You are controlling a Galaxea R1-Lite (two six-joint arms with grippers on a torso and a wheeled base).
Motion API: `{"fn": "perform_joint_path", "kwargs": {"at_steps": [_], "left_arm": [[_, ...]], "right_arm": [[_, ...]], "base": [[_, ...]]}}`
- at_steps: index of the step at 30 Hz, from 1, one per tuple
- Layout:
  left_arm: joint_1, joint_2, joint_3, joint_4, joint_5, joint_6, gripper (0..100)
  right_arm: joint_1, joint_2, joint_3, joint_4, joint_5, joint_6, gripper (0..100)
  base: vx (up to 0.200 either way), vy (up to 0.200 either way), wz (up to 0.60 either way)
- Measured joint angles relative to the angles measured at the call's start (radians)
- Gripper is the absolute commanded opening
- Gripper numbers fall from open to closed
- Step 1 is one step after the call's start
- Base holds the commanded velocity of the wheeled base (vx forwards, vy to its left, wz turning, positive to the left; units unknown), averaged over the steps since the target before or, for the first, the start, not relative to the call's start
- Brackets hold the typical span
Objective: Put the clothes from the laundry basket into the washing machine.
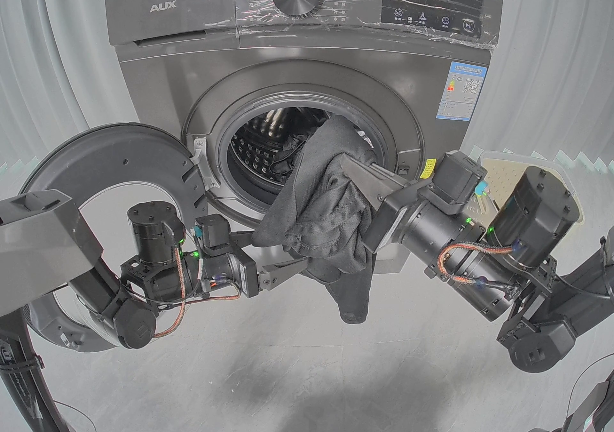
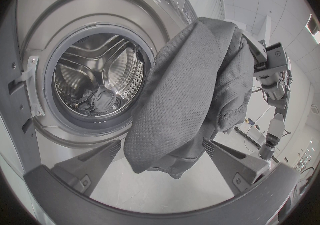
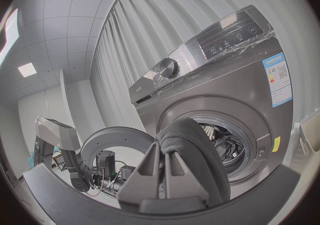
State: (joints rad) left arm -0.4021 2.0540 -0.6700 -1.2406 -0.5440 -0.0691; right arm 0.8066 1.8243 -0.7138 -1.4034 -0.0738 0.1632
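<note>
The dark grey garment [image 1: 320,203] is held pinched in the right gripper [image 1: 350,164], dangling right at the washing machine's [image 1: 288,68] open mouth, not inside yet. The left gripper [image 2: 160,142] is seen spread wide just beneath it. Another dark piece [image 2: 98,100] is already lying in the drum.

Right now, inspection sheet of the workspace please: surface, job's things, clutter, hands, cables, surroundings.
Surface: pale grey floor.
Job's things: washing machine, door swung open; dark garment held at the drum mouth, tail hanging; second garment inside the drum; laundry basket right of the machine.
Clutter: nothing seen.
Hands: right hand shut on the dark garment; left hand open below it.
Cables: orange braided cables at both wrists.
Surroundings: grey curtain behind the machine.
</note>
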Motion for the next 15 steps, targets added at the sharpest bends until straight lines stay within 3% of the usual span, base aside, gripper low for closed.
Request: {"fn": "perform_joint_path", "kwargs": {"at_steps": [5, 13, 14, 15], "left_arm": [[-0.004, 0.001, 0.001, -0.054, -0.059, -0.029, 100], [-0.009, 0.007, 0.014, -0.119, -0.070, -0.039, 100], [-0.009, 0.008, 0.016, -0.119, -0.070, -0.039, 0], [-0.009, 0.010, 0.019, -0.120, -0.070, -0.038, 0]], "right_arm": [[0.000, 0.003, 0.001, -0.003, 0.000, 0.000, 0], [0.001, 0.009, 0.002, -0.004, 0.000, -0.001, 0], [0.001, 0.010, 0.002, -0.004, 0.000, -0.001, 0], [0.001, 0.011, 0.002, -0.004, 0.000, 0.000, 0]], "base": [[0.000, 0.000, 0.00], [0.000, 0.000, 0.00], [0.000, 0.000, 0.00], [0.000, 0.000, 0.00]]}}
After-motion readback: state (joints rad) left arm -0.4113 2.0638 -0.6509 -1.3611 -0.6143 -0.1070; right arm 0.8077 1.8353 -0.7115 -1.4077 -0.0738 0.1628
